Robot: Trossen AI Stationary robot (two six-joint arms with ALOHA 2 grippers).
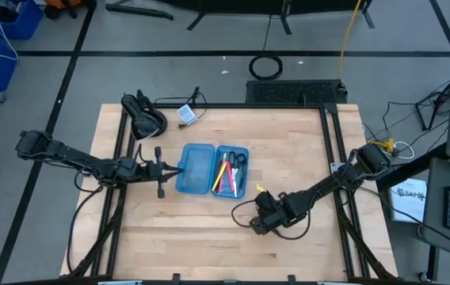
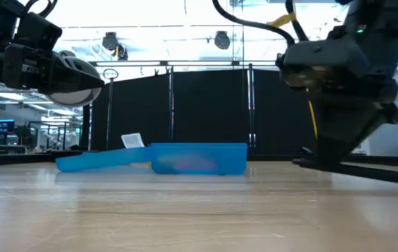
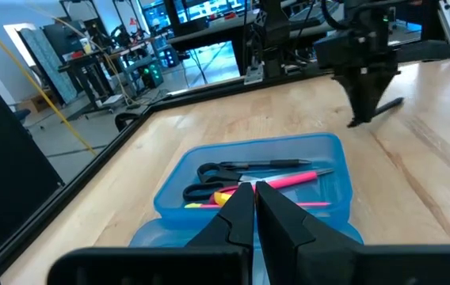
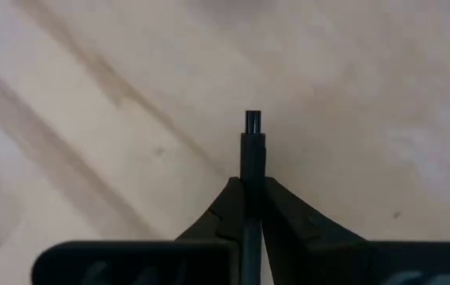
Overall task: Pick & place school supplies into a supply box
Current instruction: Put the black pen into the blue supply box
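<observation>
The supply box [image 1: 196,168], a translucent blue plastic case with rounded corners, lies open near the middle of the pale, grained wooden desk [image 1: 304,150], its two shallow halves hinged side by side. The half nearer the right arm holds the black-handled scissors [image 3: 233,169], a pink pen [image 3: 292,179] and a yellow pen [image 1: 219,172] lying lengthwise together; the other half looks bare. The left gripper [image 3: 254,207] hovers just beside the bare half, its dark tapered jaws pressed together with nothing between them. The right gripper [image 4: 253,190] sits over bare wood near the desk's front, well apart from the box, pointing downward; its jaws are clamped on a thin black pen [image 4: 253,150], whose squared tip projects past the fingertips toward the smooth wood surface. From table height the box shows as a low blue slab with one half lying flatter than the other. A black cable loop [image 1: 266,66] lies on the floor beyond the desk.
</observation>
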